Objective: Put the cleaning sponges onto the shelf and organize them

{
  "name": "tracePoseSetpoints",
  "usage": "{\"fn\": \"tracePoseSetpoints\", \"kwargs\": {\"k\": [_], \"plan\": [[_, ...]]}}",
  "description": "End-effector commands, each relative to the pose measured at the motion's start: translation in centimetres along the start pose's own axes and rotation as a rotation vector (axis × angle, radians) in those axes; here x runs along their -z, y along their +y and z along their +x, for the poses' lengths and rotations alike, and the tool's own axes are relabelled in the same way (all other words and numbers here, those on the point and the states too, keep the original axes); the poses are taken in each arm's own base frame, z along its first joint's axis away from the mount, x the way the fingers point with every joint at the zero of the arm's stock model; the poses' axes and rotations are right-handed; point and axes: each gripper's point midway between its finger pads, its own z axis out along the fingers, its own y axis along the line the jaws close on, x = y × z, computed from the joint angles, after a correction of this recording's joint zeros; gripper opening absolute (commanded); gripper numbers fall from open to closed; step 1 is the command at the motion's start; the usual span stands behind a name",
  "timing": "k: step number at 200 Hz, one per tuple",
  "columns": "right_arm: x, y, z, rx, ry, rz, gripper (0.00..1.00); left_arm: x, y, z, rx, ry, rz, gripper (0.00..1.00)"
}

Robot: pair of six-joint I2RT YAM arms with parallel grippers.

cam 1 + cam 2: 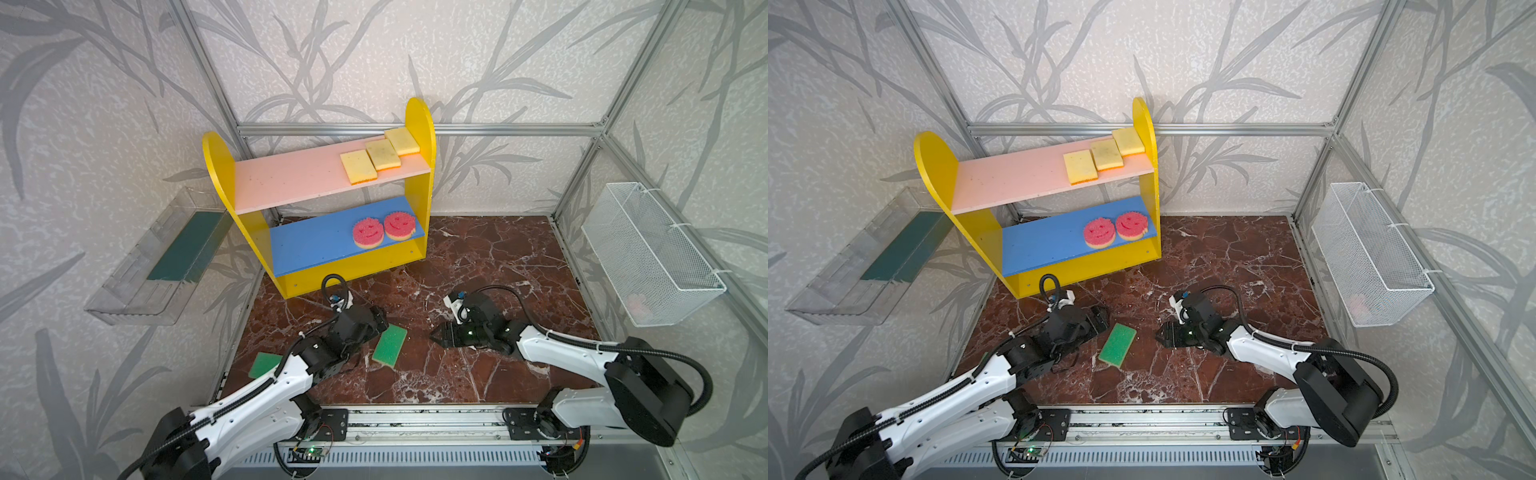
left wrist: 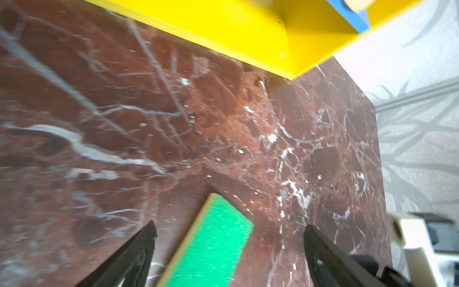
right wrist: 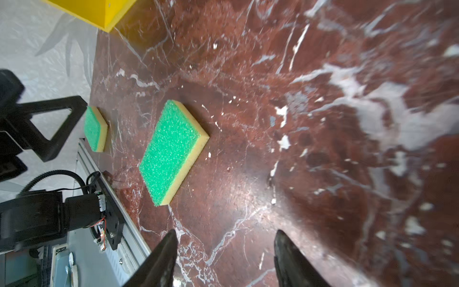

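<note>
Top views, both: red marble tabletop, largest item on record. At 11 o'clock on it, shelf, upright, yellow round-topped sides, pink upper board, blue middle board. Wire basket on the wall at 3 o'clock; clear tray on the wall at 9 o'clock.

Left wrist view: left hand low over the tabletop centre, jaws wide apart, nothing clamped. Right wrist view: right hand also low, jaws apart, only bare marble between them.

Sponges on the tabletop:
- Green sponge flat near the centre, scouring face up, long axis running 1 to 7 o'clock. Left hand at its 11 o'clock corner, not touching. Right hand at its 3 o'clock, near, not touching.
- Second green sponge at 8 o'clock by the tabletop edge, partly hidden under the left arm.

Sponges on the shelf:
- Three yellow sponges in a close row at the 3 o'clock end of the pink upper board, the last hard by the side panel.
- Two pink smiley sponges side by side, faces up, toward the 3 o'clock end of the blue middle board.
</note>
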Motion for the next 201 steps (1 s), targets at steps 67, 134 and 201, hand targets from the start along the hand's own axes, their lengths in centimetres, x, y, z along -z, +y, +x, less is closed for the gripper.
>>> {"fn": "tracePoseSetpoints", "kwargs": {"k": [67,134,201], "plan": [[-8.0,5.6,-0.4,-0.083,0.113,-0.106,0.54,1.1,7.6,3.7,0.044,0.078,-0.070,0.93],[-12.3,8.2,-4.0,-0.020,0.176,-0.151,0.47,2.2,8.5,4.8,0.044,0.113,-0.042,0.87],[-8.3,8.2,-4.1,0.210,0.230,-0.146,0.71,1.2,7.8,6.2,0.034,0.176,0.002,0.76]]}}
